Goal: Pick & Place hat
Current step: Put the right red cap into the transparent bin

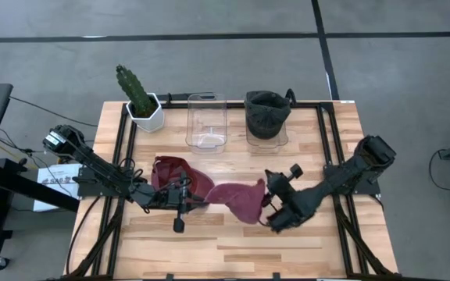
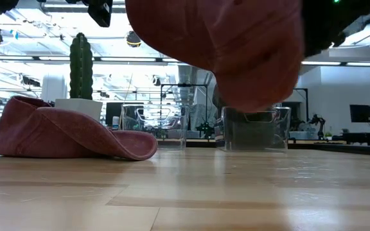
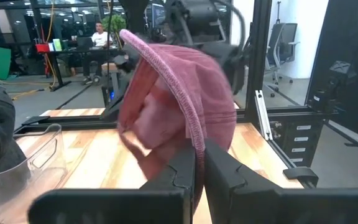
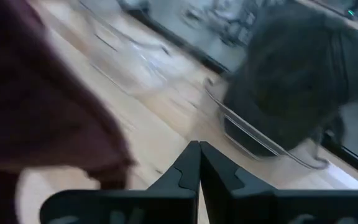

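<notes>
Two maroon hats are seen on the wooden worktop in the high view. One maroon cap is held up off the surface at the centre of the frame by the left arm alone. The left end effector is closed on its brim edge; in the left wrist view the fingers are pressed together with the brim's seam pinched between them. The right end effector is beside the cap's opposite side at lower centre-right, and in the right wrist view its fingers are shown pressed together, with no cloth between them. In the low view the lifted cap fills the upper centre.

A second maroon cap lies on the worktop just left of centre, beside the left arm.

Along the upper edge of the worktop a potted cactus in a white pot, a clear container and a second clear container bearing a dark grey hat are lined up. A printed paper sheet lies at the left edge; its writing cannot be read.
</notes>
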Tool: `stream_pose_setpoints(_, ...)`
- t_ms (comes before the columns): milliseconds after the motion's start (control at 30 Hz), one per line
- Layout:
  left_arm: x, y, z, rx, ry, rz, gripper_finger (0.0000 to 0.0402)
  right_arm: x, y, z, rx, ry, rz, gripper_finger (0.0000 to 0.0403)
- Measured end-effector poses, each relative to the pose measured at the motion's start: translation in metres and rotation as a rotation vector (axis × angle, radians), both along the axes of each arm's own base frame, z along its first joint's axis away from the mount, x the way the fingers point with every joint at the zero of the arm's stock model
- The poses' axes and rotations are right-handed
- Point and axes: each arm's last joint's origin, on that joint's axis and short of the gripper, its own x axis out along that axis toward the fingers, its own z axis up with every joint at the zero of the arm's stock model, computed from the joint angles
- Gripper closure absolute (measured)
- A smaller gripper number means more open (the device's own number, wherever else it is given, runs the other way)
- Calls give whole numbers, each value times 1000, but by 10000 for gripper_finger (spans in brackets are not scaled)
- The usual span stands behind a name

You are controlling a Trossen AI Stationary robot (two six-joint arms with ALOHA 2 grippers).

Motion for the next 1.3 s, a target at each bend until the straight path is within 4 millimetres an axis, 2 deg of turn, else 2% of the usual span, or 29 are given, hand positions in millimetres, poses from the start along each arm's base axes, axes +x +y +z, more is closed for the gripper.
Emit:
stream_pose_setpoints(233,0,0,0,-1,-2,2,387,-25,33,29,-36,-214,161,403)
stream_pose_setpoints(367,0,0,0,-1,-2,5,387,-41,42,45,-75,-312,219,403)
stream_pose_setpoints(533,0,0,0,-1,-2,4,387,-54,49,55,-110,-386,261,403)
stream_pose_setpoints(733,0,0,0,6,-3,5,387,-59,56,56,-126,-370,302,403)
stream_pose_setpoints(933,0,0,7,12,-67,7,388,-69,77,47,-112,-372,378,403)
stream_pose_setpoints(1033,-2,1,20,1,-186,16,388,-75,88,42,-101,-379,415,403)
stream_pose_setpoints(1167,-9,7,44,-22,-429,32,388,-80,100,36,-113,-416,443,403)
stream_pose_setpoints(1300,-12,14,57,-15,-600,-72,388,-79,106,29,-164,-451,445,403)
